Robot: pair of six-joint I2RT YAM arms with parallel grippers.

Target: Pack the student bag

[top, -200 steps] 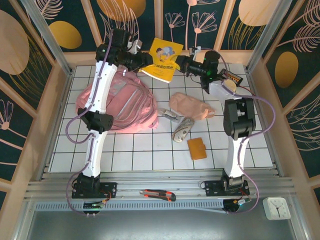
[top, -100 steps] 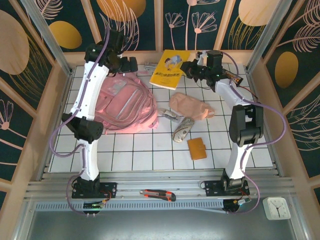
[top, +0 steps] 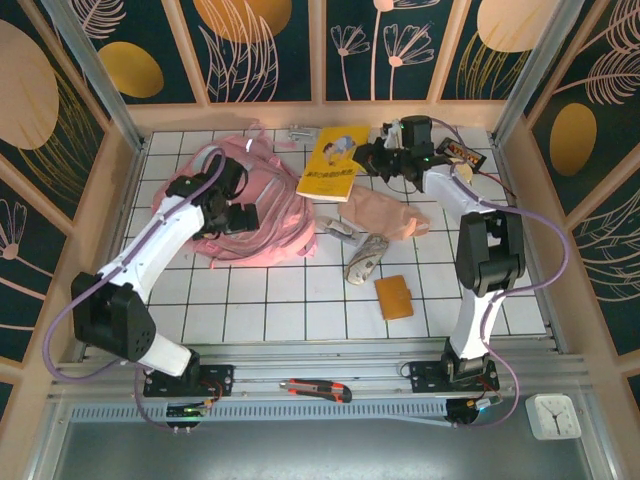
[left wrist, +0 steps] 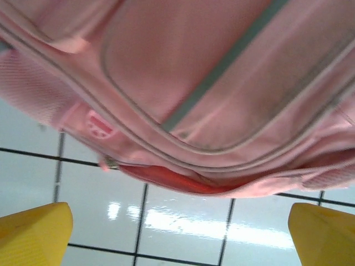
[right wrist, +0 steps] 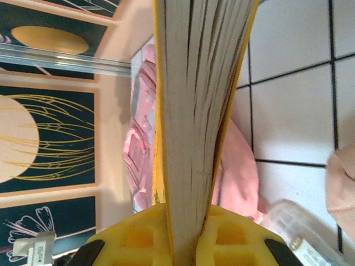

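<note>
Top external shows the student bag (top: 285, 215) slumped at the far left of the white-tiled table (top: 300, 300), left gripper (top: 242, 216) spread wide at it, right gripper (top: 375, 160) clamped on a yellow book (top: 335, 165) whose cover print looks too small to read, and dark leaf-patterned walls (top: 270, 50) around.

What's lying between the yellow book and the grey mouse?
A floppy pale-pink pouch lies between the yellow book and the grey mouse, with a small silvery thing at its near edge. The top view shows it.
</note>
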